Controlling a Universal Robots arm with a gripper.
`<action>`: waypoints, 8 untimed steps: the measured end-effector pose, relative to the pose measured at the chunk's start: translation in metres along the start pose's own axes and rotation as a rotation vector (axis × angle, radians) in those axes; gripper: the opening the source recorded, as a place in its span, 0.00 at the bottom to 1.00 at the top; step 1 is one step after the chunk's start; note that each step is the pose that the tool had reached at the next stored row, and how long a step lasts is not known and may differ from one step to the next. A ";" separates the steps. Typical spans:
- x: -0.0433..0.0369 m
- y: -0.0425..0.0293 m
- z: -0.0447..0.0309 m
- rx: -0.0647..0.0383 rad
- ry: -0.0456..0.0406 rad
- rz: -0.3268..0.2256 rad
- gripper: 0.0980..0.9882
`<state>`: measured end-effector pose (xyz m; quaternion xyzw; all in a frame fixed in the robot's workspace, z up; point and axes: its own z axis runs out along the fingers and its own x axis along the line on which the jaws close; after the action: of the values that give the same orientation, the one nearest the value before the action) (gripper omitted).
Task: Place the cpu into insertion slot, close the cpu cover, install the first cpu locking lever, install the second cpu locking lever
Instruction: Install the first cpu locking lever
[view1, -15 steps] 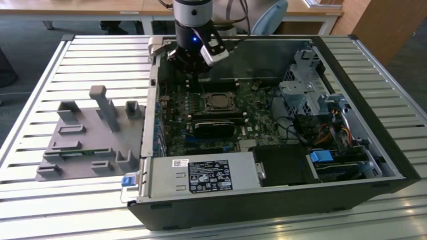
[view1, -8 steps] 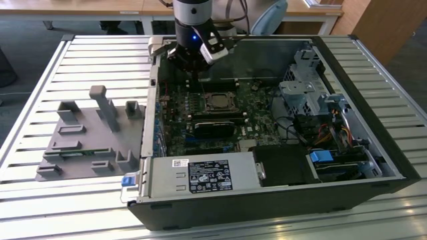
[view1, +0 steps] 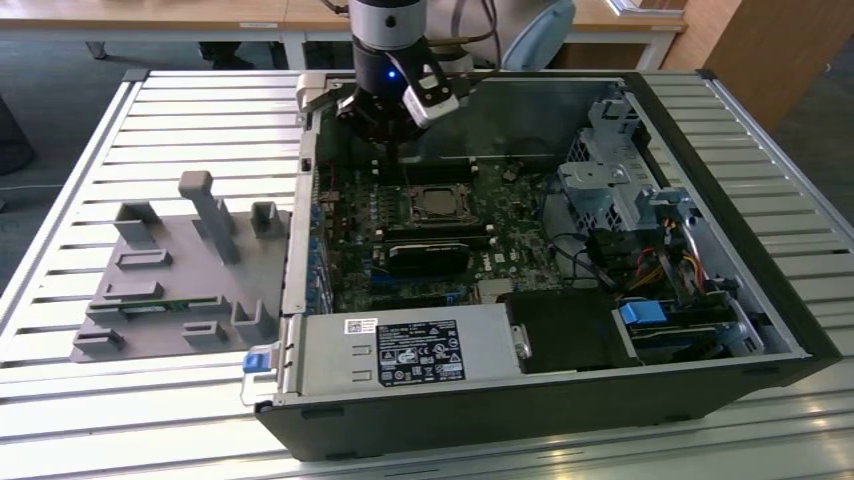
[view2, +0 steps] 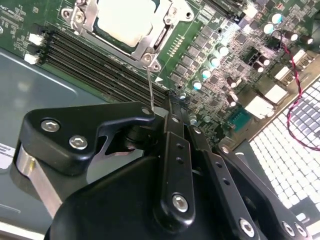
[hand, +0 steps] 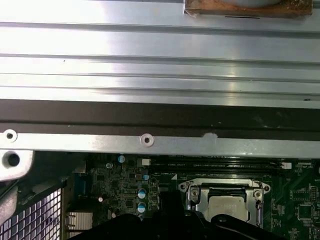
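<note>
The cpu (view2: 125, 20) shows its pale metal face inside the insertion slot (view1: 434, 204) on the motherboard. The silvery cpu cover (view2: 159, 40) lies flat around it; the cpu (hand: 227, 207) and cover (hand: 195, 200) are also in the first wrist view. A thin wire locking lever (view2: 149, 85) rises from the socket's corner to my black fingertips. In the second wrist view my gripper (view2: 159, 114) looks shut on the lever's upper end. In the exterior view my gripper (view1: 387, 130) hangs over the far side of the open case, just beyond the socket.
The open computer case (view1: 747, 190) lies on a slatted metal table (view1: 80, 210). Memory slots (view2: 95, 55) run beside the socket. A power supply (view1: 400, 350) sits at the near side, drive cages and cables on the exterior view's right, a grey fixture (view1: 174, 270) on its left.
</note>
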<state>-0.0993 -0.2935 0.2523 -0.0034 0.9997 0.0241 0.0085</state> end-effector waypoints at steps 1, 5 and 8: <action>-0.0011 0.0001 0.0000 0.000 0.0000 0.000 0.01; -0.0066 0.0008 0.0003 0.000 0.0000 0.000 0.01; -0.0111 0.0016 0.0005 0.000 0.0000 0.000 0.01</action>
<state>-0.0882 -0.2918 0.2521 -0.0034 0.9997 0.0241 0.0085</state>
